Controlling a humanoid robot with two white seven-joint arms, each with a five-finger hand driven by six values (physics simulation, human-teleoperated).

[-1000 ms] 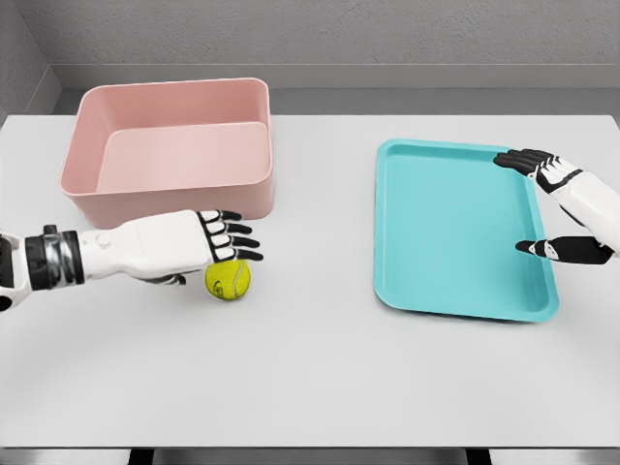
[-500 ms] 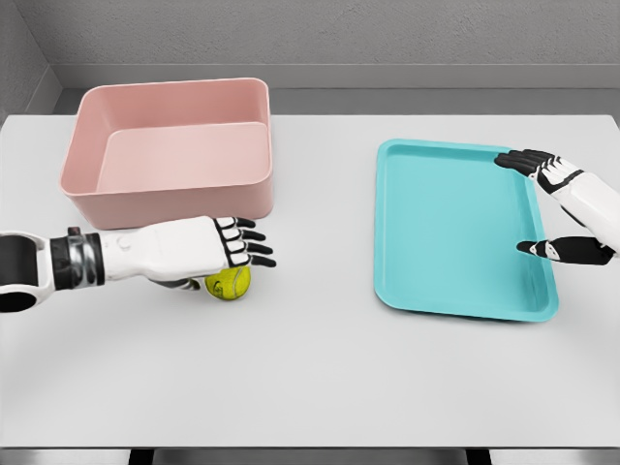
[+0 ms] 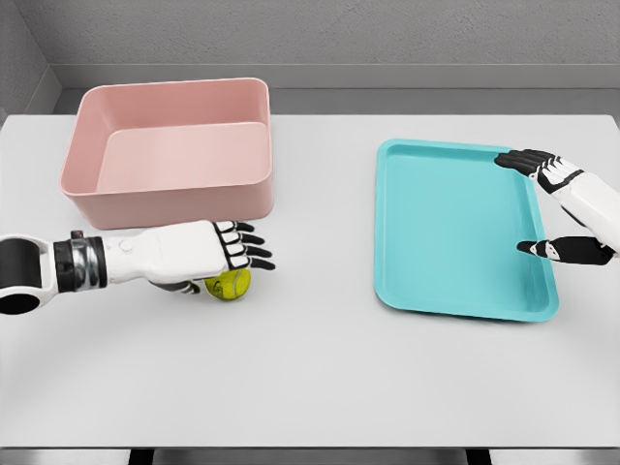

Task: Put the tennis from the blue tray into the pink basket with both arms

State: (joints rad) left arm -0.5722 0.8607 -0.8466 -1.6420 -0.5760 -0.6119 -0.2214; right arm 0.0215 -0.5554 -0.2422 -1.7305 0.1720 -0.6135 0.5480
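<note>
White table (image 3: 320, 378), grey wall (image 3: 387, 34) – bare.

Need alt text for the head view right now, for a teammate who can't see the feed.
The left hand hovers over the tennis ball, which sits on the white table in front of the pink basket, not yet grasped. The right hand rests open at the right edge of the blue tray.

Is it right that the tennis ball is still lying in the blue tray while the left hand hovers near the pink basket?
Not quite. The head view shows the tennis ball on the white table, just in front of the pink basket and partly under the left hand. The blue tray holds nothing.
</note>
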